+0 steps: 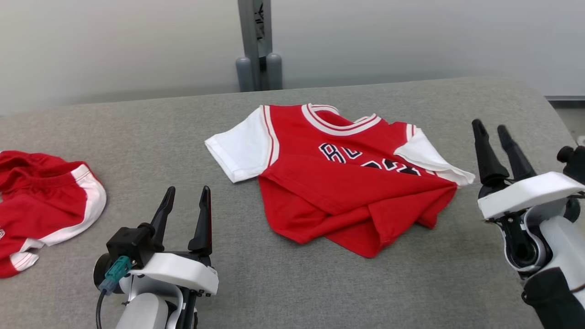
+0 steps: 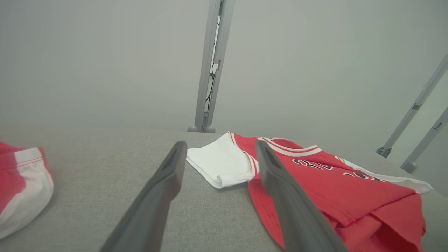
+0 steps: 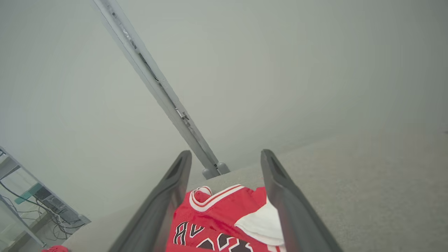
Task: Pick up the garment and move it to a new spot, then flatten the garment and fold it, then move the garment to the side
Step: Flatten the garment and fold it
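- While its two fingers stand apart with nothing between them, the left gripper [image 1: 188, 189] hovers at seven o'clock over the worktop [image 1: 292, 283], near the shirt's near edge but clear of it.
- At three o'clock the right gripper [image 1: 489, 124] is likewise spread and empty, just beside the sleeve on the robot's right.
- Mid-worktop lies the shirt [image 1: 347, 183], red with white sleeves, its collar toward twelve o'clock. The lower part is turned up over the chest in a slanted, rumpled fold that half covers the lettering.
- That fold looks crooked. A pinch at the near hem may catch only the top layer and pull the fold open, or catch every layer and bunch them.
- Both sleeves lie loose. On a sideways carry they could trail and drag the fold apart.
- Red shorts [image 1: 41, 201] sit at nine o'clock, well apart. A shirt set down toward that side could land on them.
- Beyond the far edge, at twelve o'clock, a grey post [image 1: 258, 45] stands out of the way.
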Controlling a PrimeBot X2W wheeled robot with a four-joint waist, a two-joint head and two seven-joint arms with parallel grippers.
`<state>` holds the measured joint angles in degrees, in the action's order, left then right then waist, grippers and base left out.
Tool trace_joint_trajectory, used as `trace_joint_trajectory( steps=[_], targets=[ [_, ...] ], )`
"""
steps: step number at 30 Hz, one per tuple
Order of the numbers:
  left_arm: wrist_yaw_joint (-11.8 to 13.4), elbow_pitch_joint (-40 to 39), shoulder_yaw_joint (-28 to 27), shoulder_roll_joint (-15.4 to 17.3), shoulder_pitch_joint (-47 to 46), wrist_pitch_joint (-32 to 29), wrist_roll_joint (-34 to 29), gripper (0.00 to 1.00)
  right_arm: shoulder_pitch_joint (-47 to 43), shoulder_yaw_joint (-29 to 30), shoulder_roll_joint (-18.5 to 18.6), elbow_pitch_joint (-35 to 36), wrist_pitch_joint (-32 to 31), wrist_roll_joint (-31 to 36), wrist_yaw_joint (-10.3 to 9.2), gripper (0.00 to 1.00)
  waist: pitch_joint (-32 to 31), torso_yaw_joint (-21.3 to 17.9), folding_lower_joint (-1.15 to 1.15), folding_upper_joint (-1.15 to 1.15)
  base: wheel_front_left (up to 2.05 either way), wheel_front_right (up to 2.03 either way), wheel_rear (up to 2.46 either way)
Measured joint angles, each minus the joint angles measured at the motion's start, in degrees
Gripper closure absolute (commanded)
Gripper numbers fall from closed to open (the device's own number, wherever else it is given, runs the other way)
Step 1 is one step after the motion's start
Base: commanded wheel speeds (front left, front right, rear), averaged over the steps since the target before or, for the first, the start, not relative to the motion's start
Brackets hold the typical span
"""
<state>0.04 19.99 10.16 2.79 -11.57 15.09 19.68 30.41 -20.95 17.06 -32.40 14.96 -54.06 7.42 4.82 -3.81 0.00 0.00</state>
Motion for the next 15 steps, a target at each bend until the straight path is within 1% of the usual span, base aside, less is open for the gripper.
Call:
trace_joint_trajectory(
  steps=[3, 6, 7, 8, 10, 11, 15],
  targets=[
    [-0.1, 0.1, -0.1, 0.0, 0.0, 0.0, 0.2, 0.00, -4.8, 5.0, -1.1, 7.8, 0.0, 8.5, 0.00, 0.00, -0.1, -1.2, 0.00, 0.00, 0.00, 0.00, 0.00],
    [-0.1, 0.1, -0.7, 0.0, -0.1, 0.0, 0.5, 0.00, -10.6, 8.7, -2.4, 14.9, 0.0, 19.8, 0.00, 0.00, -0.1, -2.2, 0.00, 0.00, 0.00, 0.00, 0.00],
    [-0.1, 0.0, -1.0, 0.0, -0.1, 0.0, 0.6, 0.00, -12.5, 10.0, -3.9, 16.9, 0.0, 21.7, 0.00, 0.00, -0.1, -2.5, 0.00, 0.00, 0.00, 0.00, 0.00],
    [-0.1, 0.0, -1.0, 0.0, -0.1, 0.0, 0.6, 0.00, -12.5, 10.0, -3.9, 16.9, 0.0, 21.7, 0.00, 0.00, -0.1, -2.5, 0.00, 0.00, 0.00, 0.00, 0.00],
    [-0.1, 0.0, -1.6, 0.0, -0.1, 0.0, 0.6, 0.00, -16.0, 12.0, -6.7, 19.8, 0.0, 24.0, 0.01, 0.00, 0.0, -3.1, 0.00, 0.00, 0.00, 0.00, 0.00],
    [-0.3, 0.0, -1.8, 0.0, -0.1, 0.0, 0.6, 0.00, -17.4, 12.7, -7.4, 20.9, 0.0, 25.4, 0.01, 0.00, 0.0, -3.3, 0.00, 0.00, 0.00, 0.00, 0.00],
    [-0.7, 0.1, -1.7, 0.0, -0.1, 0.0, -0.3, 0.00, -20.2, 13.5, -8.5, 23.3, 0.0, 29.1, 0.00, 0.00, 0.1, -4.1, 0.00, 0.00, 0.00, 0.00, 0.00]
  ],
)
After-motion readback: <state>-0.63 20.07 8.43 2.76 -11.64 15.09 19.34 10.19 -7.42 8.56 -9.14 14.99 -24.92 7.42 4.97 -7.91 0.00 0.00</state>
